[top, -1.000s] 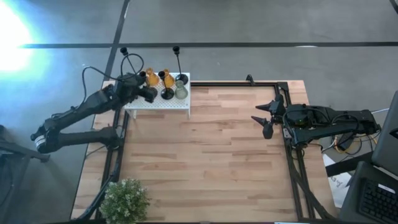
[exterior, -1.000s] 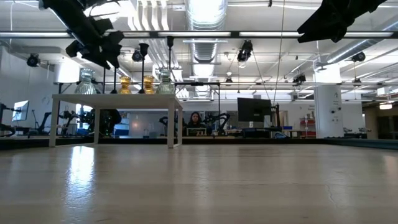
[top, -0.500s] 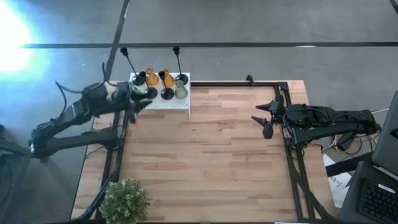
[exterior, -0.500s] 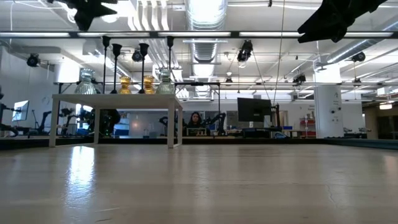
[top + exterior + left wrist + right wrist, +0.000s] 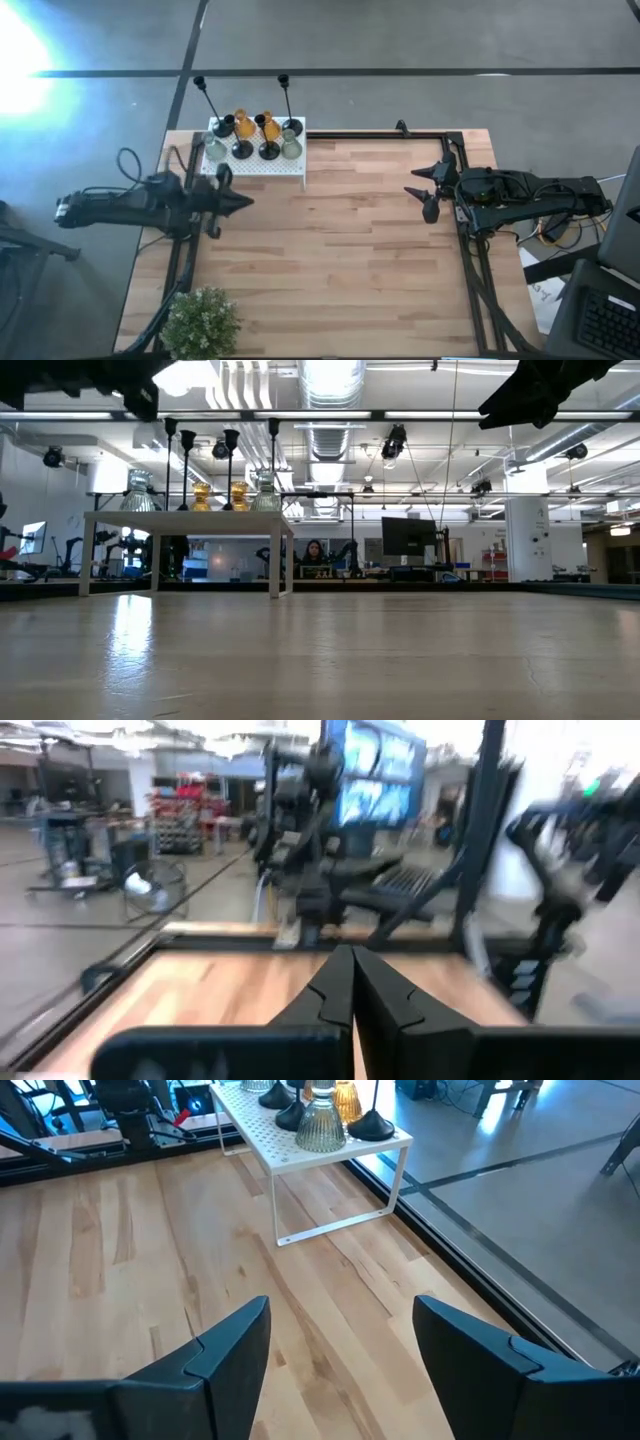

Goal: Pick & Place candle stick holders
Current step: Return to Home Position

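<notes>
Tabletop (image 5: 330, 250) spreads between left fingers (image 5: 236, 201) and right fingers (image 5: 420, 192) at opposite edges.

Left end effector (image 5: 245, 200) on a level, outstretched arm, fingers together; right end effector (image 5: 420, 191) with fingers wide apart.

Pale wood, white perforated sheet, glass and matt black.
The tabletop (image 5: 340, 230) is jointed strips of light wood, smooth with a soft sheen. At its far left corner, a matt white perforated shelf (image 5: 300, 1155) carries glossy amber glass holders (image 5: 243, 127), ribbed pale glass holders (image 5: 322, 1125) and matt black holders (image 5: 372, 1125). The right gripper (image 5: 342, 1308) has fingers (image 5: 225, 1350) that look like matt black plastic.
</notes>
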Robot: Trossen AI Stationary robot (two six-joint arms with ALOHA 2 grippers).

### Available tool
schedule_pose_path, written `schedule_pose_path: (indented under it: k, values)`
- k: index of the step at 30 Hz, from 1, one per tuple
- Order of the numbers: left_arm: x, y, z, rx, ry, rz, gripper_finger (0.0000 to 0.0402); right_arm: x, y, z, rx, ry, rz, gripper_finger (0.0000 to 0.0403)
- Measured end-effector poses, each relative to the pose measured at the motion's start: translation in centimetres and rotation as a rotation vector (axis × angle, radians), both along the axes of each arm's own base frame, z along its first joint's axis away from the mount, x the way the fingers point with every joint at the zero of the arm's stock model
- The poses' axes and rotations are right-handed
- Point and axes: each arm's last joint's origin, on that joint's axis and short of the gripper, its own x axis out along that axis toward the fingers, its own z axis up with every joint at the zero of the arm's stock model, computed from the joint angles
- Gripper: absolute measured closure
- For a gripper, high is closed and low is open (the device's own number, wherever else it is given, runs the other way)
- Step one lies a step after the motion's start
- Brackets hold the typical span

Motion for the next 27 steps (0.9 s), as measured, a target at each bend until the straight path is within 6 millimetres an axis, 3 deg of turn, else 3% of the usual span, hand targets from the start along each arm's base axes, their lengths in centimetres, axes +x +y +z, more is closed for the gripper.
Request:
schedule_pose_path:
  k: [8, 13, 17, 27]
  values:
    - [0.8, 0.0, -3.5, 0.152, 0.072, 0.032, 0.0390, 0.0, 0.0, 0.0, 0.000, 0.000, 0.000, 0.0156]
    - [0.8, 0.2, -5.9, 0.117, 0.153, 0.118, 0.0387, 0.0, 0.0, 0.0, 0.000, -0.001, 0.000, 0.0149]
    - [0.7, 0.2, -7.7, -0.011, 0.227, 0.111, 0.0388, 0.0, 0.0, 0.0, 0.000, -0.001, 0.000, 0.0147]
    - [-0.2, 0.2, -11.1, 0.049, 0.282, 0.107, 0.0385, 0.0, 0.0, 0.0, 0.000, 0.000, 0.000, 0.0160]
